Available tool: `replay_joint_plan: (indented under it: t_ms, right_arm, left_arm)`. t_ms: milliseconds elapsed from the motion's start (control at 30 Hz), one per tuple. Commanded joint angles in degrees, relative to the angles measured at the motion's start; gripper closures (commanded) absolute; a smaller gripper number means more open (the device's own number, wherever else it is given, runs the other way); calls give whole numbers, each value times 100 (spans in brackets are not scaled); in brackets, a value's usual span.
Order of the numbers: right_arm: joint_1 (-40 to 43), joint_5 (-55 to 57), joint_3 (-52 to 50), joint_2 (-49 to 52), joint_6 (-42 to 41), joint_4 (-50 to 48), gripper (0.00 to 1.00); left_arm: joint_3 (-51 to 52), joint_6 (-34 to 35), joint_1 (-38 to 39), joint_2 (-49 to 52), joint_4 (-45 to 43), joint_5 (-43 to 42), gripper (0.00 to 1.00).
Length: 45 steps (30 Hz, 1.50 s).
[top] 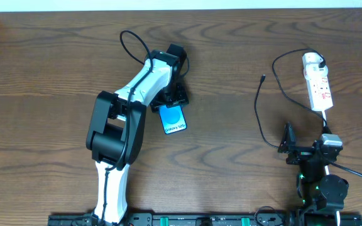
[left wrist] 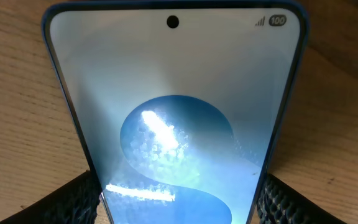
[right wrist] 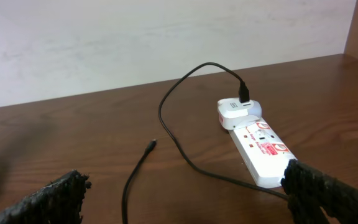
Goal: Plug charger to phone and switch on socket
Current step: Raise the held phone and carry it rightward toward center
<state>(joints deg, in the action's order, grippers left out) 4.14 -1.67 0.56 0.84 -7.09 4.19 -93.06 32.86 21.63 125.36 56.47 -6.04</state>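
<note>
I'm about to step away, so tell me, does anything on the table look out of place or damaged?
Nothing looks damaged or spilled. The charger is plugged into the socket, but its connector tip lies loose on the table, well apart from the phone, which sits slightly askew in the left pincer.

The gripper clasps the phone by both long edges.

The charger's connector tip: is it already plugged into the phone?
No: the connector tip lies bare on the table, well apart from the phone.
</note>
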Motion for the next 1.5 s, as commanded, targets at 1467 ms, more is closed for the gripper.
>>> replay_joint_plan:
  t_ms: [1467]
  right_arm:
    - [-44,4,-26,-46,52,0,1]
  left_arm:
    - [389,662,-7,-295,-9,-435,38]
